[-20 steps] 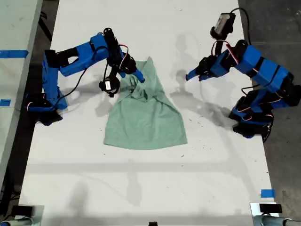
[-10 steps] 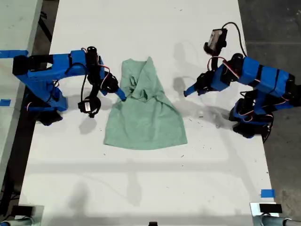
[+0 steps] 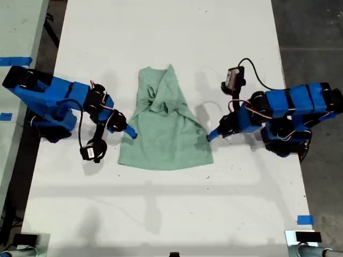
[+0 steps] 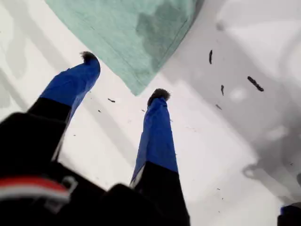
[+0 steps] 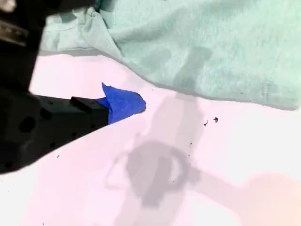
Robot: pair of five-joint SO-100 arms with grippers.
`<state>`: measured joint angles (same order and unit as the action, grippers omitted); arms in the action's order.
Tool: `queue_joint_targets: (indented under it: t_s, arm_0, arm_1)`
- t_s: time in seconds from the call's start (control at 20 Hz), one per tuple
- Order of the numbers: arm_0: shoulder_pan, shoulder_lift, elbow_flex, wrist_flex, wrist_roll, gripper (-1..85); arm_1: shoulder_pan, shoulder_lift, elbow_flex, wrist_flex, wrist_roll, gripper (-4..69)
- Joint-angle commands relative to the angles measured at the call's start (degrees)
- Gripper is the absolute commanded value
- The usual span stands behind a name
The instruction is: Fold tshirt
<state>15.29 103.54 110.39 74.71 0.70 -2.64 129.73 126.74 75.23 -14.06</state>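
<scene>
White bench [image 3: 161,214] runs the length of the exterior view, with wide open surface between the tshirt [image 3: 163,134] and both of the bench's short edges. The tshirt lies mid-bench, bunched and narrow at its far end and spread flat at its nearer hem. My first end effector [image 3: 210,136] sits low just off the cloth's edge on the exterior view's right. Its jaws are spread apart around nothing, and a hemmed corner of the tshirt [image 4: 136,33] lies just ahead of them. My second end effector [image 3: 130,134] is at the opposite edge. Only one blue fingertip [image 5: 124,101] shows, close to the cloth, so I cannot tell how its jaws stand. Blue tape [image 3: 304,219] marks the bench near its corner at the exterior view's lower right.
</scene>
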Motion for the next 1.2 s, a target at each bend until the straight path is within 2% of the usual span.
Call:
queue_joint_targets:
  t_s: [0.0, 0.15, 0.6, 0.9, 0.95, 1.0, 1.05, 1.15]
  arm_0:
    - [3.34, 2.55, 0.35, -2.29, -3.16, 29.2]
    - [4.39, 2.2, 1.14, -3.87, -4.48, 29.2]
    - [3.78, -1.49, 1.32, -6.06, -3.96, 29.2]
    - [3.78, -2.02, 1.32, -6.59, -3.78, 28.7]
    - [3.78, -2.02, 1.32, -6.59, -3.78, 28.7]
    - [3.78, -2.02, 1.32, -6.68, -3.78, 28.7]
    - [3.78, -2.02, 1.32, -6.68, -3.78, 28.7]
    - [3.78, -2.02, 1.32, -6.77, -3.78, 28.5]
  arm_1:
    - [-4.83, -2.55, -0.26, -3.16, 4.39, 21.9]
    - [-5.62, -6.77, 0.44, -6.33, 5.36, 22.2]
    - [-0.44, -25.49, 2.2, -21.27, 1.85, 24.0]
    - [0.88, -31.38, 1.41, -26.37, 0.44, 22.7]
    - [0.88, -31.73, 1.32, -27.25, 0.18, 19.3]
    - [0.79, -31.73, 1.32, -27.42, 0.62, 7.4]
    - [0.79, -31.64, 1.32, -27.6, 0.88, 0.2]
    - [0.44, -31.99, 0.53, -26.98, 0.7, -1.5]
